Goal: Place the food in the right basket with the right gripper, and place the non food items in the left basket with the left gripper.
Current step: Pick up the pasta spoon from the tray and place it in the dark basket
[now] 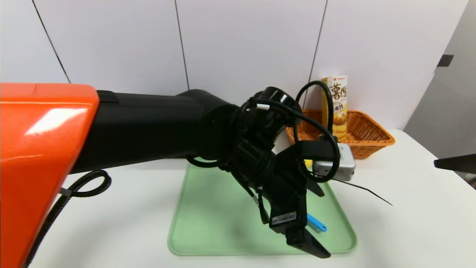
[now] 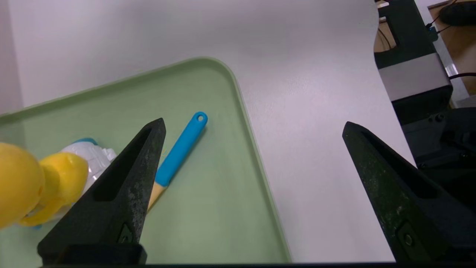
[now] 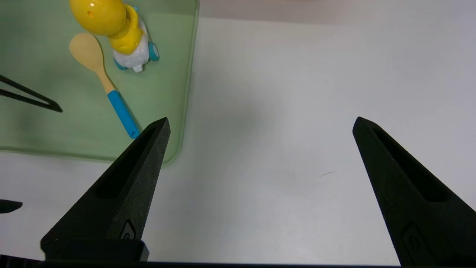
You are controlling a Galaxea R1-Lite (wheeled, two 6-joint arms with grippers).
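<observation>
The food, a tall yellow-and-white snack carton (image 1: 337,108), stands upright in the right basket (image 1: 372,137), an orange wicker one at the back right. On the green tray (image 1: 208,223) lie two non food items: a blue-handled spatula (image 2: 182,149) (image 3: 108,85) and a yellow duck toy (image 2: 37,182) (image 3: 119,29). My left gripper (image 2: 253,123) hangs open above the tray's right edge, beside the spatula, and holds nothing. My right gripper (image 3: 262,120) is open and empty over bare table to the right of the tray. My left arm hides the left basket.
My left arm (image 1: 148,126) spans the middle of the head view and covers the tray's far side. The white table (image 1: 409,216) ends at a wall behind the baskets. Dark equipment (image 2: 412,74) stands past the table's edge.
</observation>
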